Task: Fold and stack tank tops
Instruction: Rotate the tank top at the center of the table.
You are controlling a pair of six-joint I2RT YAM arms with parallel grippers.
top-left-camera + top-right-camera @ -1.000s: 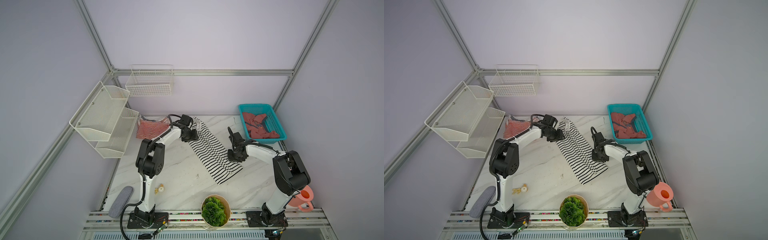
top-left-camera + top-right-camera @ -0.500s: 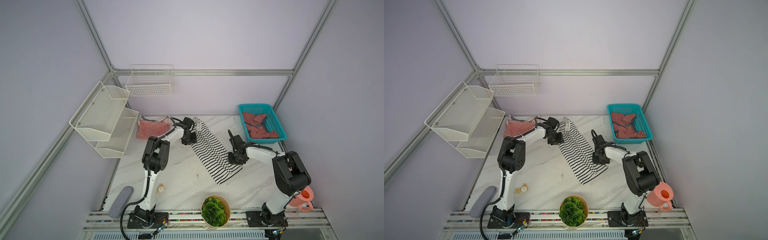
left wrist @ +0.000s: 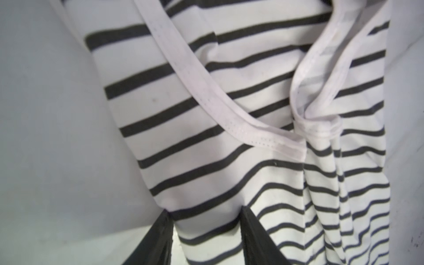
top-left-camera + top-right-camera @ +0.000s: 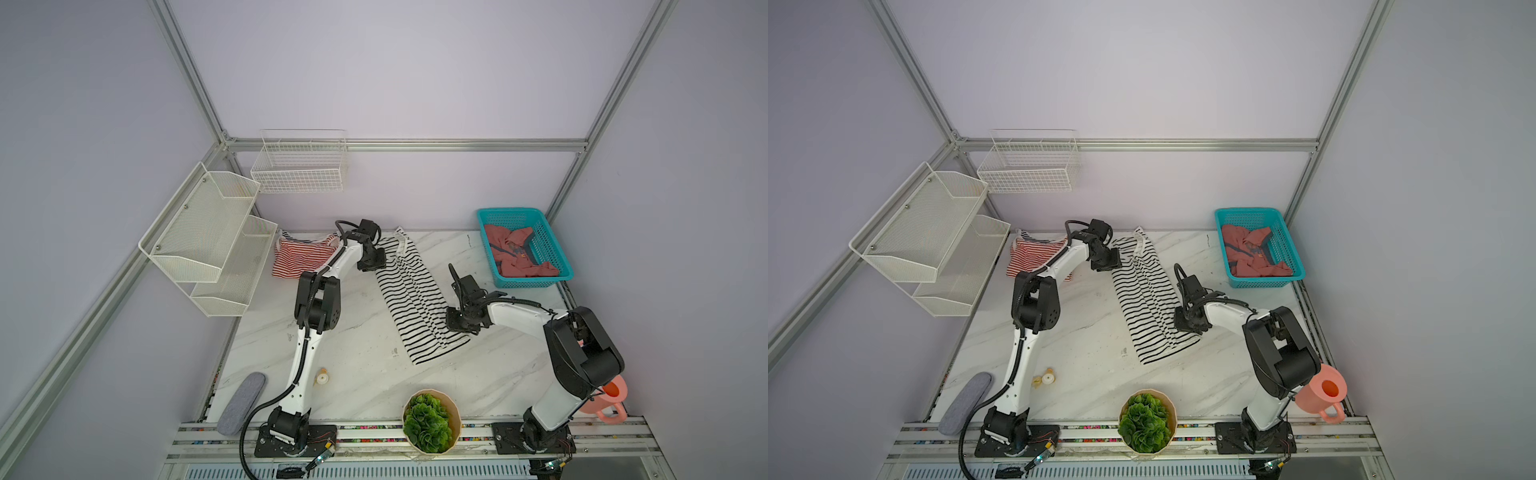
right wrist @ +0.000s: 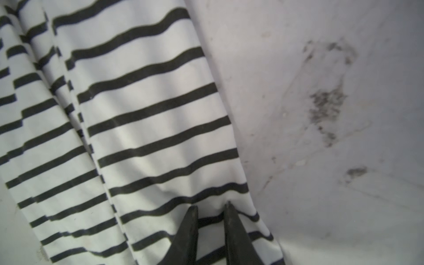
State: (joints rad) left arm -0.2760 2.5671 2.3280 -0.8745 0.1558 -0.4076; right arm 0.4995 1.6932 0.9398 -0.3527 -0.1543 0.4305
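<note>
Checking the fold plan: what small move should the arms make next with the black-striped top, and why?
Probably ease the left gripper and right gripper apart to tauten the top: each seems to pinch an edge, and creases run along it.

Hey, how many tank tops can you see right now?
3. The red-and-white striped top lies at the table's far left; the black-and-white striped top is spread mid-table; the dusty-red top is crumpled in the teal basket, which may hide more.

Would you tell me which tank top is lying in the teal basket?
The dusty-red tank top, crumpled in the teal basket; the black-and-white striped top and red-and-white striped top lie on the table.
</note>
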